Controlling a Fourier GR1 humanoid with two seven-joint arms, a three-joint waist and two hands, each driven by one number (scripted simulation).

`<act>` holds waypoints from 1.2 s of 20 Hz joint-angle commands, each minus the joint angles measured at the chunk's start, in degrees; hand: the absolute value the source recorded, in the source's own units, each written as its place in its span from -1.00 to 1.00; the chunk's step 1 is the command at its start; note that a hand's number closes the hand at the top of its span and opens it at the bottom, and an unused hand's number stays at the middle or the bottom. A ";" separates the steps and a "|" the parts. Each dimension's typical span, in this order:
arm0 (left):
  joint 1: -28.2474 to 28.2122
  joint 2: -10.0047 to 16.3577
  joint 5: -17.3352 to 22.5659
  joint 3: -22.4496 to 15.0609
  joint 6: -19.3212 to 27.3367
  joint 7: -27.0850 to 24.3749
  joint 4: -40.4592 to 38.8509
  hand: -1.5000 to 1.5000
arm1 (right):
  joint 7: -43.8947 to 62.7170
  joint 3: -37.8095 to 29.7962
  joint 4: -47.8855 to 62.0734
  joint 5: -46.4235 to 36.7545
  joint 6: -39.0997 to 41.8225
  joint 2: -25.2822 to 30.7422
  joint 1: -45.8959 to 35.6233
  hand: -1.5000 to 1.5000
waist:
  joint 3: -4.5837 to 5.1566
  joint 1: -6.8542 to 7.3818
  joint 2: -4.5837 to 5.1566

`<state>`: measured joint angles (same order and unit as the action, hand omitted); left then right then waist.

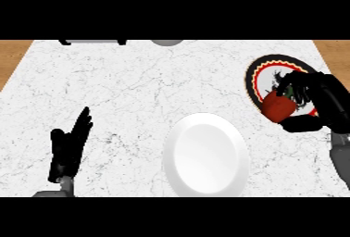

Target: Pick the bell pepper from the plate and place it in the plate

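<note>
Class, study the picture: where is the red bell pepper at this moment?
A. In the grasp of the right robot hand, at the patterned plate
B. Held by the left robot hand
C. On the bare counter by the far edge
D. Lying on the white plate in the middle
A: the right robot hand curls round the red bell pepper at the patterned plate, while the left robot hand rests open at the lower left.
</note>
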<state>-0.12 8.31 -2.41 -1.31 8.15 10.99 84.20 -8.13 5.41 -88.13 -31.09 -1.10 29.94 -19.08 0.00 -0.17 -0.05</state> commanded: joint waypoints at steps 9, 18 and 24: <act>3.80 -3.72 -3.81 -2.43 2.79 2.55 -1.32 0.00 | -4.69 -10.47 28.50 -1.23 0.60 1.42 -15.09 1.00 | -0.04 1.41 0.44; 4.99 -2.62 -1.98 0.48 0.22 -0.85 -4.46 0.00 | -12.90 -10.51 52.45 -8.64 -4.98 0.89 -25.12 1.00 | -0.05 1.94 0.72; 0.70 -1.83 -0.75 -0.25 -2.20 -0.88 0.09 0.00 | -15.46 -9.54 64.85 -10.51 0.39 1.53 -29.46 1.00 | -0.09 2.88 0.84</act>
<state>2.83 6.50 -3.97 -1.34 7.26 11.73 83.43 -22.09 -4.62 -31.66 -39.80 -2.02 31.74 -44.48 -0.09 2.13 0.68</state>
